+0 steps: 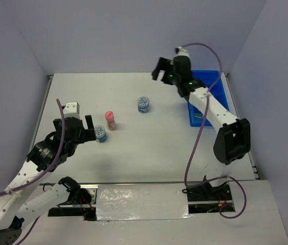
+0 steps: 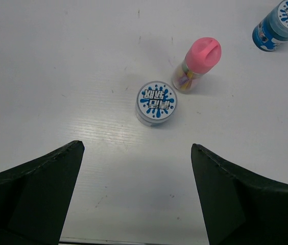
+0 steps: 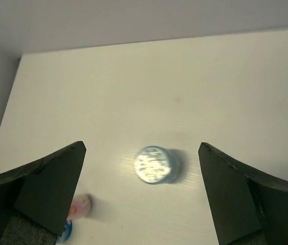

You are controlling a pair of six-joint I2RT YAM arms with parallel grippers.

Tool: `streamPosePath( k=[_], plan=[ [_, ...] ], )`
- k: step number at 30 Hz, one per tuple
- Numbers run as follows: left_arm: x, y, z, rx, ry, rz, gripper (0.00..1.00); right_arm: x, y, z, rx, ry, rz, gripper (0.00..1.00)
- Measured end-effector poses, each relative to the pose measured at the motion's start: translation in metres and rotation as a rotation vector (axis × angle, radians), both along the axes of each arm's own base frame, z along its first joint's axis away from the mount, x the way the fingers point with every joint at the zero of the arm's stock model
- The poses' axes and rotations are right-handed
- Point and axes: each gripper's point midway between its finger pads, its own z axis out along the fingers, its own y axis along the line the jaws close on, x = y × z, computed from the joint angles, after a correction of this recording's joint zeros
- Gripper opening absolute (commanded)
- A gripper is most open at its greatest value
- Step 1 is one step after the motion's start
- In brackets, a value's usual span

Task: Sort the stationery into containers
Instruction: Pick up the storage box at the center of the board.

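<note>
One left gripper point(image 2: 136, 147), fingers spread wide and holding nothing, raised well above the white table point(image 1: 149, 158). Two round blue-white tubs: the first tub point(image 2: 156, 102) stands just ahead of the left gripper, in line with the gap between its fingers, not touched; the second tub point(image 1: 144, 104) stands farther back near the table's middle, well apart. One pink bottle point(image 1: 110, 120), upright, just beside the first tub, between the two tubs. One right gripper point(image 3: 141, 147), fingers spread wide, empty, raised above the table to the right of the second tub. One blue tray point(image 1: 213, 84) at the far right corner, partly covered by the right arm; its contents cannot be told.
</note>
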Motion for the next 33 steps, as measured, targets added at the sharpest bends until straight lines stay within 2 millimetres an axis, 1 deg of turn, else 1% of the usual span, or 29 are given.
streamPosePath(
  k=[1,2,3,4,5,6,7,9,10,12,13,15,17,19,22,23,25,26,28,29,30,31,32,33],
  plan=[
    [0.0,0.0,0.0,0.001,0.001,0.001,0.99,-0.005,0.027,0.01,-0.043,-0.028,0.071,1.0],
    [0.0,0.0,0.0,0.001,0.001,0.002,0.99,-0.009,0.055,0.016,-0.088,-0.052,0.138,1.0],
    [0.0,0.0,0.0,0.0,0.001,0.002,0.99,-0.01,0.077,0.02,-0.14,-0.064,0.184,1.0],
    [0.0,0.0,0.0,0.0,0.001,0.002,0.99,-0.008,0.094,0.02,-0.179,-0.072,0.215,1.0],
    [0.0,0.001,0.0,0.001,0.001,0.003,0.99,-0.003,0.109,0.014,-0.224,-0.067,0.239,1.0],
    [0.0,0.001,0.0,0.0,0.001,0.003,0.99,0.002,0.12,0.005,-0.262,-0.06,0.255,1.0],
    [0.0,0.0,0.0,0.0,0.002,0.001,0.99,0.008,0.128,-0.011,-0.305,-0.041,0.266,1.0],
    [0.0,-0.001,0.0,-0.004,0.002,-0.004,0.99,0.012,0.132,-0.056,-0.387,0.038,0.286,1.0],
    [0.0,-0.001,0.0,-0.004,0.002,-0.007,0.99,0.01,0.128,-0.084,-0.434,0.095,0.295,1.0],
    [0.001,-0.003,0.0,-0.008,0.0,-0.012,0.99,0.006,0.12,-0.129,-0.504,0.196,0.31,1.0],
    [0.001,-0.003,0.0,-0.01,0.0,-0.014,0.99,0.004,0.116,-0.147,-0.534,0.238,0.319,1.0],
    [0.001,-0.005,0.001,-0.015,-0.002,-0.019,0.99,-0.002,0.109,-0.173,-0.581,0.299,0.336,1.0],
    [0.002,-0.005,0.002,-0.013,-0.005,-0.027,0.99,-0.004,0.106,-0.185,-0.603,0.326,0.347,1.0],
    [0.002,-0.006,0.002,-0.009,-0.006,-0.034,0.99,-0.005,0.105,-0.188,-0.612,0.331,0.354,0.99],
    [0.002,-0.006,0.002,-0.008,-0.006,-0.036,0.99,-0.005,0.107,-0.187,-0.611,0.325,0.366,0.95],
    [0.002,-0.006,0.002,-0.008,-0.006,-0.036,0.99,-0.005,0.107,-0.188,-0.609,0.323,0.369,0.88],
    [0.002,-0.006,0.002,-0.008,-0.006,-0.036,0.99,-0.006,0.108,-0.191,-0.606,0.326,0.376,0.85],
    [0.002,-0.006,0.002,-0.008,-0.006,-0.036,0.99,-0.007,0.108,-0.192,-0.604,0.329,0.38,0.73],
    [0.002,-0.006,0.002,-0.008,-0.006,-0.036,0.99,-0.009,0.109,-0.195,-0.597,0.336,0.388,0.62],
    [0.002,-0.006,0.002,-0.008,-0.006,-0.036,0.99,-0.009,0.11,-0.195,-0.593,0.337,0.387,0.51],
    [0.002,-0.006,0.002,-0.008,-0.006,-0.036,0.99,-0.01,0.11,-0.195,-0.589,0.338,0.39,0.45],
    [0.002,-0.006,0.002,-0.008,-0.006,-0.036,0.99,-0.01,0.111,-0.195,-0.588,0.337,0.392,0.33],
    [0.002,-0.006,0.002,-0.008,-0.006,-0.036,0.99,-0.01,0.11,-0.195,-0.588,0.337,0.392,0.0],
    [0.002,-0.006,0.002,-0.008,-0.006,-0.036,0.99,-0.011,0.11,-0.194,-0.585,0.337,0.39,0.0]
  ],
)
